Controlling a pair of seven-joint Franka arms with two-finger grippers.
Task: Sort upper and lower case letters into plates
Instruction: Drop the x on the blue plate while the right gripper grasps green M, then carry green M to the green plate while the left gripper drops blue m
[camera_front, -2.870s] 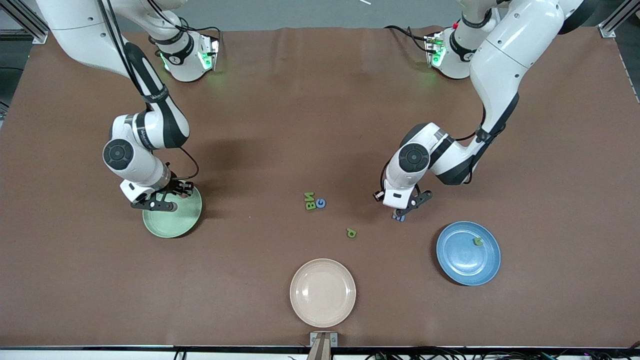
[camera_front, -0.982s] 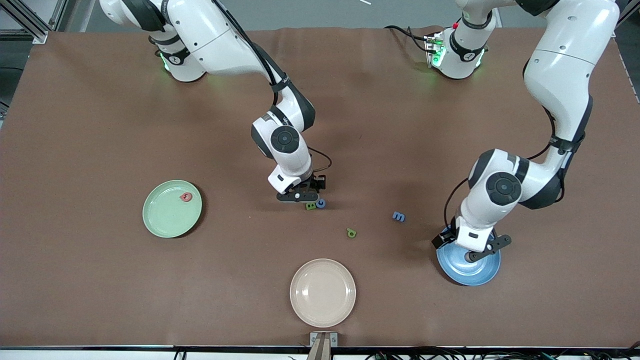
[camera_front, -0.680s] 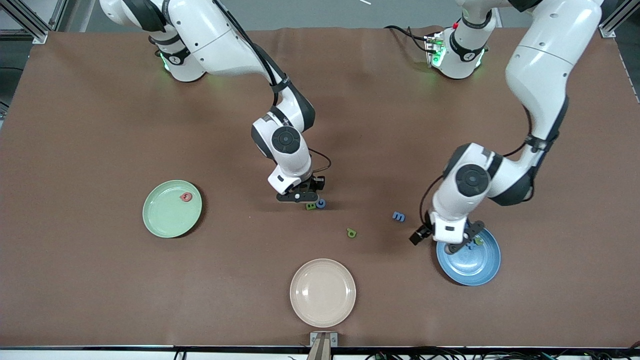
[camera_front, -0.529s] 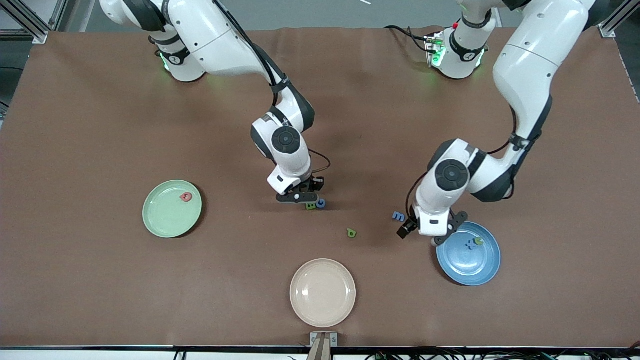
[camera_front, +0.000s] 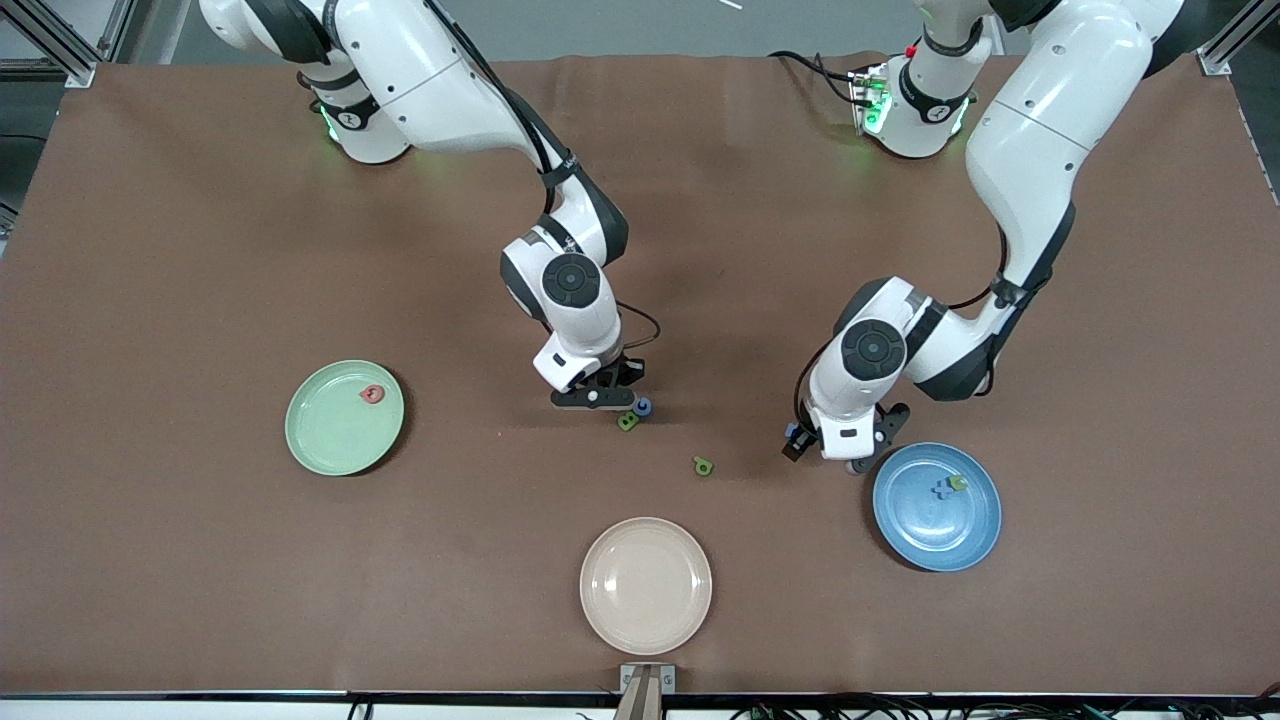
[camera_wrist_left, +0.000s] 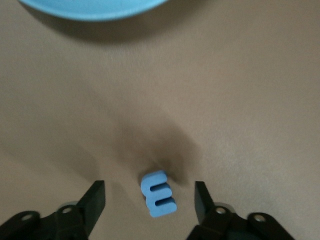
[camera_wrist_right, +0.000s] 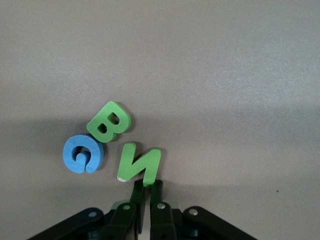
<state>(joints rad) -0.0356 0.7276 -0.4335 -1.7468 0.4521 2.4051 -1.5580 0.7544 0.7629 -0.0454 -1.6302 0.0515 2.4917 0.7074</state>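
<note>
Nearest the front edge of the brown table (camera_front: 200, 600) sits a round cream-beige plate (camera_front: 646, 585), holding nothing and apparently no part of the sort. Farther in, toward the left arm's end, the round medium-blue plate (camera_front: 936, 506) carries a small dark blue letter (camera_front: 940, 488) and a small green letter (camera_front: 958, 483), touching. Just beside its rim the left gripper (camera_wrist_left: 150, 202) hangs low with its fingers (camera_wrist_left: 95, 200) apart, straddling a chunky blue lower-case m (camera_wrist_left: 158, 194) flat on the table, seemingly so a grasp can carry it to that plate. A small green lower-case letter (camera_front: 703, 465) lies alone mid-table. Toward the right arm's end, the pale mint-green plate (camera_front: 344, 417) holds one red-pink letter (camera_front: 373, 394). Farthest in, the right gripper (camera_wrist_right: 143, 192) has its fingers clamped on the edge of a green capital N (camera_wrist_right: 139, 164), beside a green capital B (camera_wrist_right: 109, 122) and a blue capital G (camera_wrist_right: 83, 153), probably bound for the mint plate.
</note>
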